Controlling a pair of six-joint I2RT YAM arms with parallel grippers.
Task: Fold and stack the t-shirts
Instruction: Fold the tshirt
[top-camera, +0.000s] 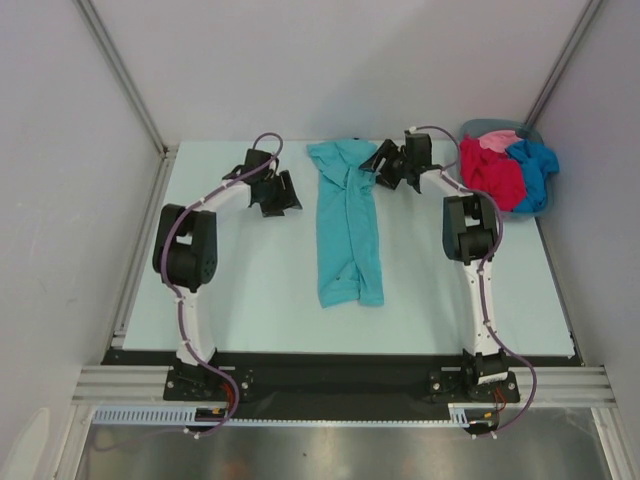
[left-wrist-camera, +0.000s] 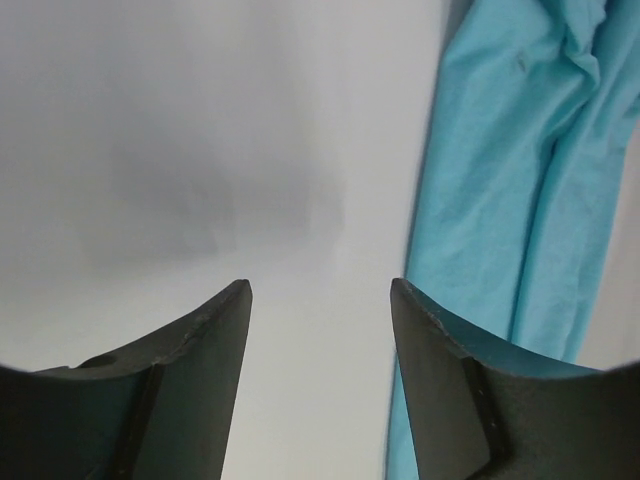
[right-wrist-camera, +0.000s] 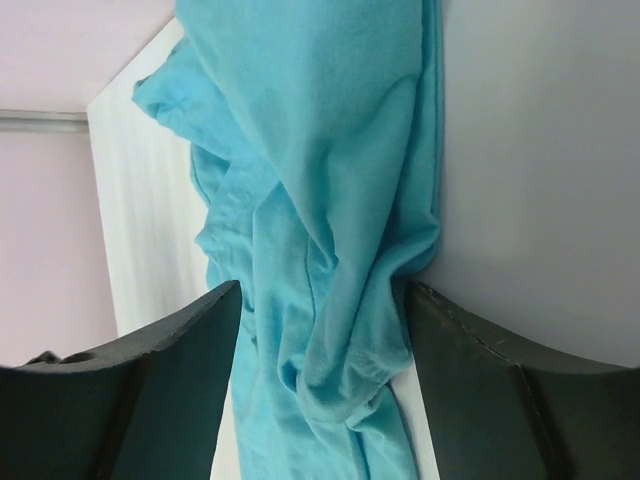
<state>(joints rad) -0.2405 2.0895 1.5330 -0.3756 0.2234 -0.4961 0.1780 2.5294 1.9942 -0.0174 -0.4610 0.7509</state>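
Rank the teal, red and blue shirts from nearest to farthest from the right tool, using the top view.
1. Teal shirt, on the table at the right tool.
2. Red shirt, left in the basket.
3. Blue shirt, right in the basket.

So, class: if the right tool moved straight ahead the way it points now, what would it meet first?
The teal t-shirt: its bunched cloth lies between the open fingers of the right tool, so contact looks near, though depth is unclear.
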